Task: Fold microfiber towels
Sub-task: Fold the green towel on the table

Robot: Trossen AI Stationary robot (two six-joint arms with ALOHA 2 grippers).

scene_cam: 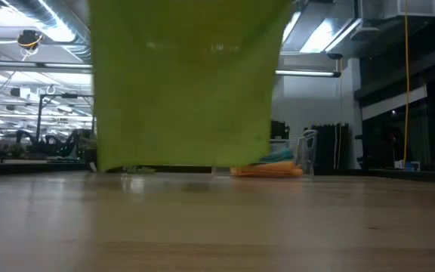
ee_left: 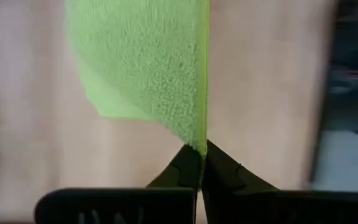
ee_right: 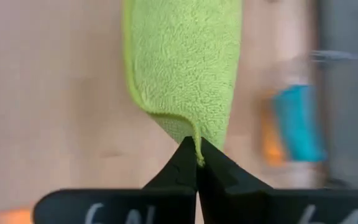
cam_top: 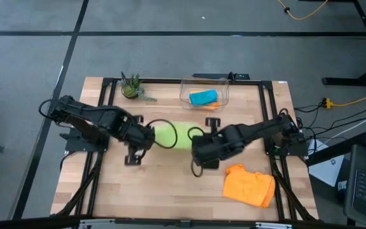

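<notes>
The lime green towel (cam_top: 172, 135) hangs between my two grippers above the middle of the table; in the low view (scene_cam: 183, 83) it is a flat sheet whose lower edge is just above the wood. My left gripper (cam_top: 150, 135) is shut on its left end and my right gripper (cam_top: 197, 141) is shut on its right end. An orange towel (cam_top: 250, 186) lies crumpled at the near right. A teal towel (cam_top: 203, 97) lies on an orange one (cam_top: 212, 105) in the clear bin (cam_top: 203, 91). My left gripper pinches a corner of the green towel (ee_left: 199, 142) between its two fingertips, held only at their free ends. The towel hangs clear of the table. My right gripper pinches another corner of the towel (ee_right: 197, 148) between its fingertips, where an edge is folded over. The towel is lifted clear.
A small potted plant (cam_top: 131, 88) stands at the far left of the table. The clear bin stands at the far middle. Bare wood lies in front of the grippers and at the near left.
</notes>
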